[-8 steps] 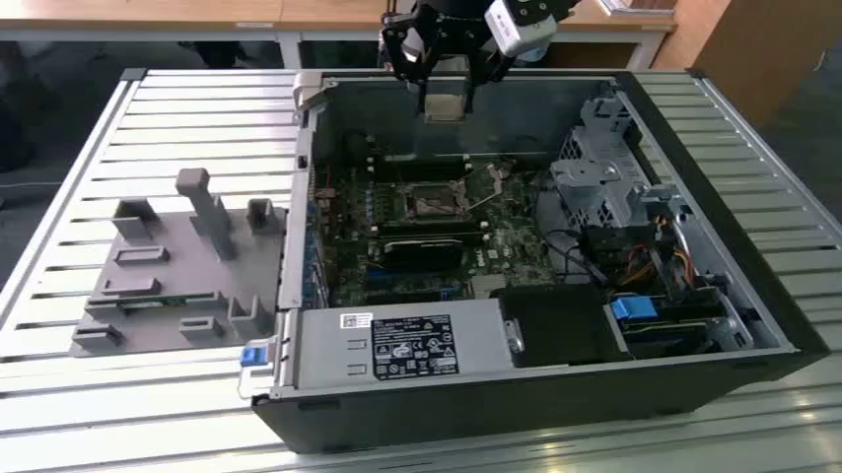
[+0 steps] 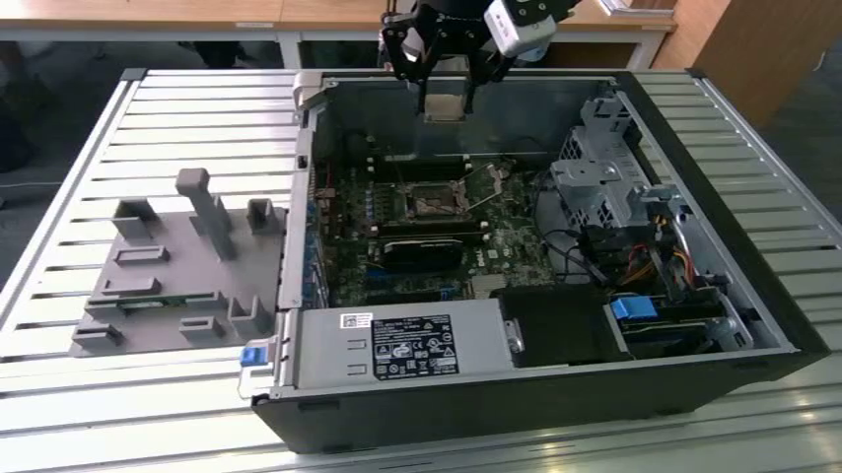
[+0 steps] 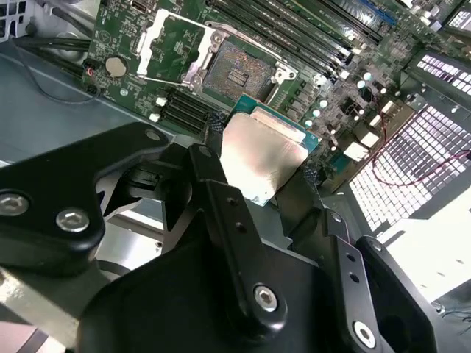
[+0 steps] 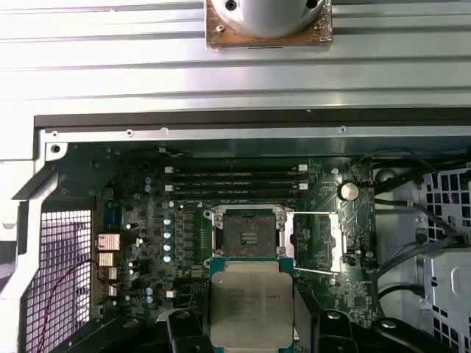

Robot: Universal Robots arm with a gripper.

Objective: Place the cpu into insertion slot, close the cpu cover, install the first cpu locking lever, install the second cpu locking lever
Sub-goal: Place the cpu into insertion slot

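In the hand (image 4: 252,331), the cpu (image 4: 250,294) — clear of the insertion slot (image 4: 249,235), cpu cover (image 4: 339,243) open beside it.

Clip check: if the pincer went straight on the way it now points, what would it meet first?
Probably the motherboard, at or beside the open insertion slot; the cpu held in the pincer would touch first. Exact alignment is unclear.

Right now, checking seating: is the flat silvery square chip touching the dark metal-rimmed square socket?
Apart. The exterior view shows the cpu, held by the gripper, clear above the insertion slot.
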